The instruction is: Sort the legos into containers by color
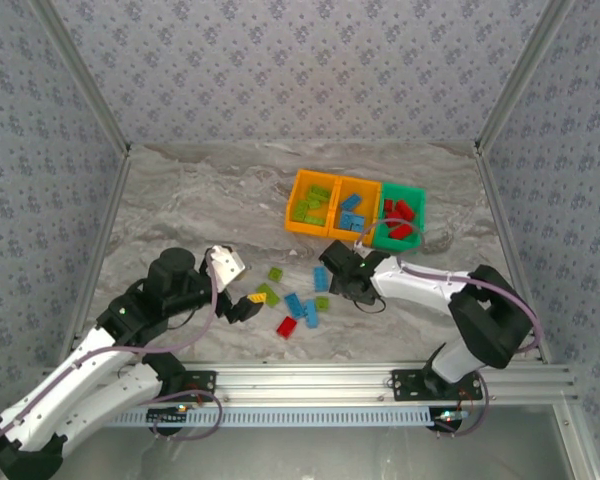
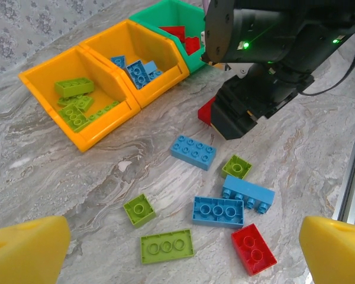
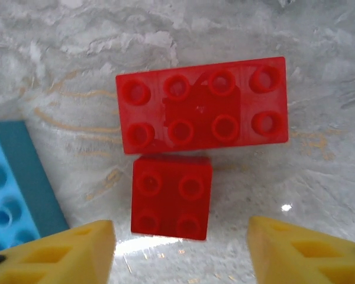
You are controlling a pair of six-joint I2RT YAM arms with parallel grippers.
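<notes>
R gripper (image 3: pixel 180 255) hangs partly open and empty, yellow fingertips (image 3: pixel 65 254) flanking the bottom of wrist view. Straight ahead of it, just past the tips and a touch left of gap center, sits the red 2x2 (image 3: pixel 171 195), flat on the table (image 3: pixel 319 53). Right behind that is the red 2x4 (image 3: pixel 201 106), against the 2x2's far side or just shy of it, can't tell which. Its long axis runs across the view, i.e. along the closing line, so the fingers would meet its short ends. The 2x2 is square and looks to fit the gap easily. Judgement: 2x2 is the next pick. It needs a short move fwd + down and a tiny shift left, then close. Risk = shoving the 2x4 or catching both. Blue brick (image 3: pixel 12 183) lies outside the left tip, near the reds but apart. L gripper (image 2: pixel 178 266) is fully open w/ nothing held. The loose pile is ahead of it, green flat piece (image 2: pixel 167 245) nearest, lone red (image 2: pixel 253 248) ahead-right. R arm is clearly nearer the red pair and nearer the green bin (image 1: pixel 402 187), which has reds in it. Left orange bin (image 2: pixel 100 133) has greens, mid orange bin (image 2: pixel 160 89) blues. Sort approx half done.
</notes>
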